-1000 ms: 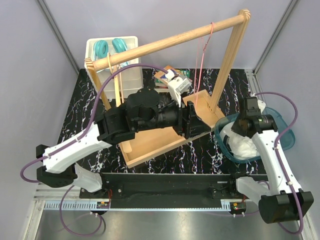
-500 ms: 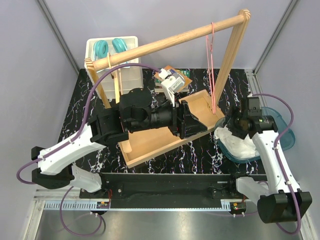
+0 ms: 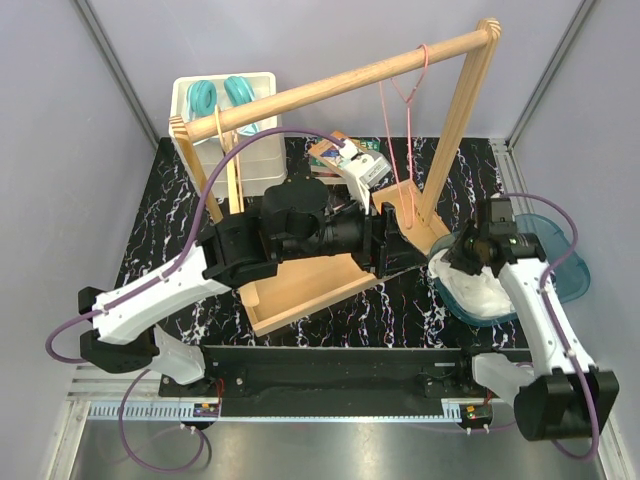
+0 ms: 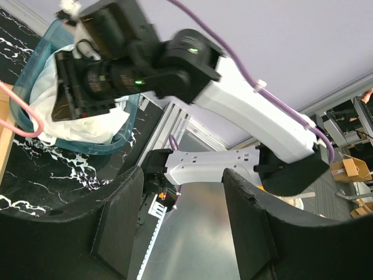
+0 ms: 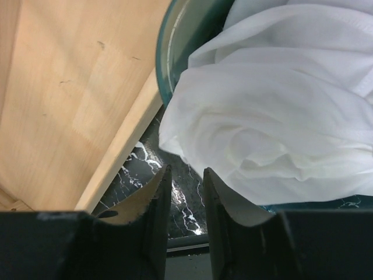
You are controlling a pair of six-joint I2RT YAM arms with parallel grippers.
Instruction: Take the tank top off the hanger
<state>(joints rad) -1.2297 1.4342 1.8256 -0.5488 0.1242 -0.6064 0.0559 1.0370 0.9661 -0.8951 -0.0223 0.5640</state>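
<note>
The white tank top (image 3: pixel 480 292) lies crumpled in a teal basin (image 3: pixel 562 268) at the right, off the hanger. The bare pink hanger (image 3: pixel 381 140) hangs by its hook from the wooden rail (image 3: pixel 330 85). My right gripper (image 3: pixel 462 256) hovers at the basin's left rim. In the right wrist view my right gripper (image 5: pixel 186 192) shows a narrow gap with nothing in it, and the tank top (image 5: pixel 280 116) lies just beyond its tips. My left gripper (image 3: pixel 397 240) is open and empty over the wooden base, below the hanger. The left wrist view shows the left gripper (image 4: pixel 183 224), the tank top (image 4: pixel 81 125) and the hanger (image 4: pixel 36 121).
The wooden rack's tray base (image 3: pixel 300 285) fills the table's middle, with slanted posts at both ends. A white drawer box (image 3: pixel 225 110) with teal rings stands at the back left. Small boxes (image 3: pixel 345 155) sit behind the rack. The basin's rim (image 5: pixel 169 46) adjoins the tray's edge (image 5: pixel 122 146).
The right gripper has let go of the tank top in the basin, opened wide, then narrowed. The bare hanger swings on the rail. The left arm has shifted slightly.
</note>
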